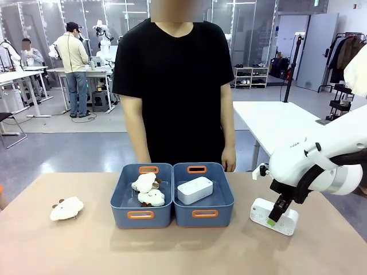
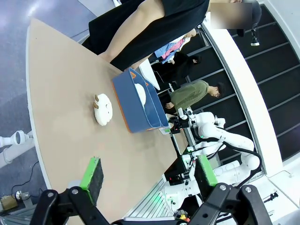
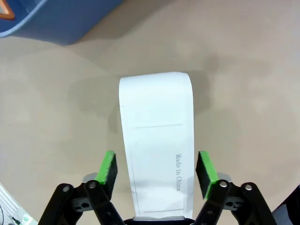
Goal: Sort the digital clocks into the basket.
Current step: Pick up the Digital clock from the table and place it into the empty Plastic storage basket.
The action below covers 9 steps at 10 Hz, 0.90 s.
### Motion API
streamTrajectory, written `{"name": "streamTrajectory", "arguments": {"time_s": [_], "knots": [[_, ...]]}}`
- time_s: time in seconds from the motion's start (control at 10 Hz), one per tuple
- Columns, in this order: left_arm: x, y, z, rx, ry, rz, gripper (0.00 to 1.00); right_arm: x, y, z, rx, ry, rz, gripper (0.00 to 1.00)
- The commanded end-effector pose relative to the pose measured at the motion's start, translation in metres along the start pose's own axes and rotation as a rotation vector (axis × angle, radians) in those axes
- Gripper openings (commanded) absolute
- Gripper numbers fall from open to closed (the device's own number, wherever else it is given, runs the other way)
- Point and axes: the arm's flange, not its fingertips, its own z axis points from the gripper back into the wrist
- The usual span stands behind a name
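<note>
Shows 1 digital clock [image 3: 154, 108] standing on its long edge on the surface [image 1: 86, 246], right of the basket [image 1: 226, 197], straddled by the wide-spread right jaws, green pads [image 3: 108, 164] just beside its long sides, apart from them. Finds the other digital clock [image 1: 195, 189] inside the basket. Keeps the left jaws wide, empty, above the surface.

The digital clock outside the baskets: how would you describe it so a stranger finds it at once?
On the tan table, look past the two blue baskets toward the robot's right side. A white rounded box stands on its long edge, under the robot's open right hand. Unlike the other clock, it is in no basket.
</note>
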Motion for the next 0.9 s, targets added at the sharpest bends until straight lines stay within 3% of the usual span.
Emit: {"name": "streamTrajectory", "arguments": {"time_s": [0.0, 0.2, 0.3, 0.4, 0.5, 0.6, 0.8], "knots": [[-0.001, -0.004, -0.001, 0.004, -0.003, -0.002, 1.0, 0.0, -0.01, -0.004, 0.005, 0.031, 0.002, 0.0], [-0.001, -0.004, -0.001, 0.004, -0.003, -0.002, 1.0, 0.0, -0.013, -0.004, 0.007, 0.046, -0.007, 0.0], [-0.001, -0.004, -0.001, 0.004, -0.003, -0.002, 1.0, 0.0, -0.012, 0.001, 0.025, 0.026, -0.021, 0.14], [-0.001, -0.004, -0.001, 0.004, -0.003, -0.002, 1.0, 0.0, -0.013, 0.014, 0.043, -0.019, -0.045, 0.04], [-0.001, -0.004, -0.001, 0.004, -0.003, -0.002, 1.0, -0.003, -0.017, 0.032, 0.057, -0.073, -0.081, 0.04], [-0.001, -0.004, -0.001, 0.004, -0.003, -0.002, 1.0, -0.01, -0.02, 0.063, 0.109, -0.153, -0.134, 0.04], [-0.001, -0.004, -0.001, 0.004, -0.003, -0.002, 1.0, -0.035, -0.043, 0.14, 0.377, -0.346, -0.302, 0.04]]}}
